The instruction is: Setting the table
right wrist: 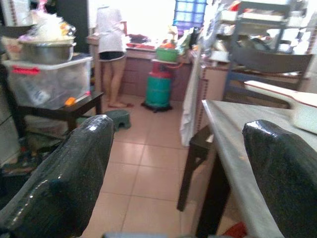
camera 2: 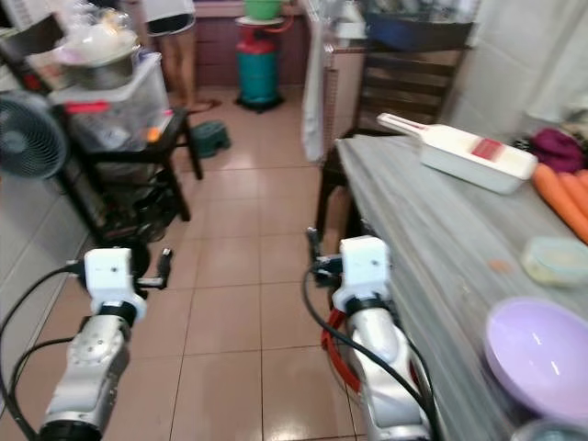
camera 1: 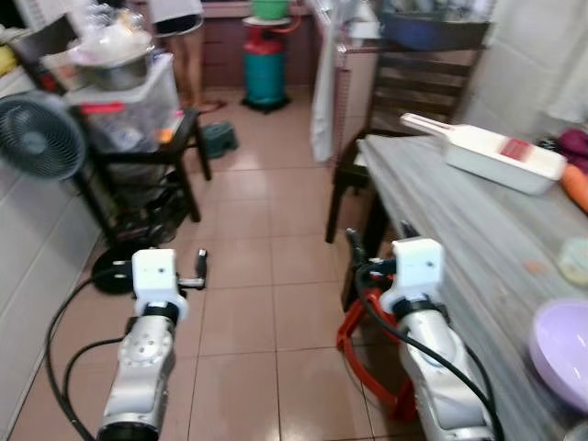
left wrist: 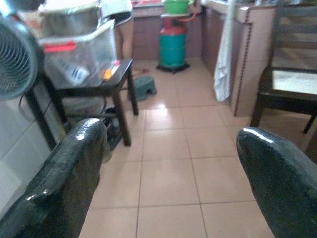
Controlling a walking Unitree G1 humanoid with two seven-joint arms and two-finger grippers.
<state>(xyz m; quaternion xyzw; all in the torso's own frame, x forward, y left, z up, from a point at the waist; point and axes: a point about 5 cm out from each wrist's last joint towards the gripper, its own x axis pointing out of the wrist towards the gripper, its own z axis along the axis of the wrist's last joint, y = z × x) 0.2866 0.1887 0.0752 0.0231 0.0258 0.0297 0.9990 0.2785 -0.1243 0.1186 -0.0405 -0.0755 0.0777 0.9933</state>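
While both arms hang over tiled floor [camera 1: 257, 303], left gripper [left wrist: 163, 163] fingers [left wrist: 64, 183] apart, holding nothing; right gripper [right wrist: 178, 168] same, just left of grey surface [camera 1: 459, 230]. On surface: lilac bowl [camera 2: 542, 358] near-right, white slicer box [camera 1: 496, 156] far, carrots [camera 2: 560, 197] right. Person [right wrist: 110, 44] stands far, by green gas cylinder [camera 1: 265, 73].

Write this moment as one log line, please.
left hand: open, empty, above tiled floor | right hand: open, empty, beside grey table | lilac round bowl: on table, untouched
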